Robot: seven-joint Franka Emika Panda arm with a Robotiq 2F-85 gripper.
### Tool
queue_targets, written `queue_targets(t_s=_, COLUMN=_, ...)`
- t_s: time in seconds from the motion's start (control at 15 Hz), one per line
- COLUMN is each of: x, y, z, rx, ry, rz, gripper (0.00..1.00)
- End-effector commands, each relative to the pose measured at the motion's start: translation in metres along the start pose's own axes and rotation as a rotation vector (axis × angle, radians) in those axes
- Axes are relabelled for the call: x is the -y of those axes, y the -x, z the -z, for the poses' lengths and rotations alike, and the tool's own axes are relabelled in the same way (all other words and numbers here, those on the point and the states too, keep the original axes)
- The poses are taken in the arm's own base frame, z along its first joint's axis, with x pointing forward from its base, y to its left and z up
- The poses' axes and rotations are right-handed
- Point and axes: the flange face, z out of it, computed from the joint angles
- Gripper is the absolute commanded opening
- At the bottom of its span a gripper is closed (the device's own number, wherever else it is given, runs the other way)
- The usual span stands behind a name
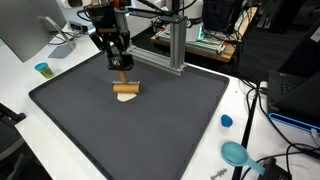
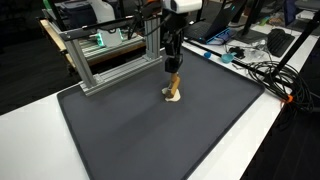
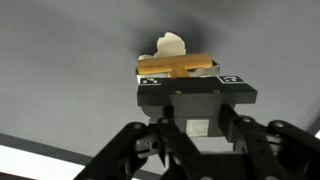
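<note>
Wrist view: gripper (image 3: 190, 80) is seen closed on the handle of a brown bar (image 3: 178, 66), which is set crosswise beyond the jaws. A cream piece (image 3: 171, 45) is seen just beyond the bar. Whether the two are joined cannot be told.

Exterior view, left to right:
- A teal cup (image 1: 42, 69) is parked on the white table (image 1: 25, 88), off the mat's left edge.
- Gripper (image 1: 120, 68) is pointed straight down over the dark mat (image 1: 150, 130), left of centre and nearer the far edge than the near one.
- Brown bar (image 1: 122, 79) is held below the jaws. Its lower end is met by the cream piece (image 1: 126, 95), which is rested on the mat.
- An aluminium frame (image 1: 165, 45) is stood at the mat's far edge, near the gripper.
- A blue cap (image 1: 226, 121) and a teal scoop (image 1: 235, 153) are laid on the table past the mat's right edge, well apart from the work.

The same stack is shown in both exterior views: gripper (image 2: 172, 68), brown bar (image 2: 172, 82), cream piece (image 2: 174, 97).

Step, as judged: the grasp is made and the thing is at mat level. Whether it is about to be lifted or released cannot be told. A lift would call for a straight vertical pull with the grip kept firm and the frame cleared.

Look: the bar is orange-brown, wood-like and straight-edged. The cream piece is pale, rounded and lumpy. Both are judged small and light, the bar rigid and the cream piece soft.
</note>
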Motion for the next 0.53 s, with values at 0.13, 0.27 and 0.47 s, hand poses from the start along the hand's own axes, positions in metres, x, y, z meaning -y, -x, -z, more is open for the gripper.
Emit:
queue_targets(t_s=0.13, x=-0.002, y=0.01, z=-0.014, rx=0.039, ry=0.022, rz=-0.077, gripper=0.21)
queue_targets(t_s=0.27, x=0.002, y=0.007, z=-0.019, rx=0.022, ry=0.024, rz=-0.074, gripper=0.21)
queue_targets(t_s=0.47, x=0.007, y=0.002, z=-0.026, rx=-0.004, ry=0.011, rz=-0.063, gripper=0.21)
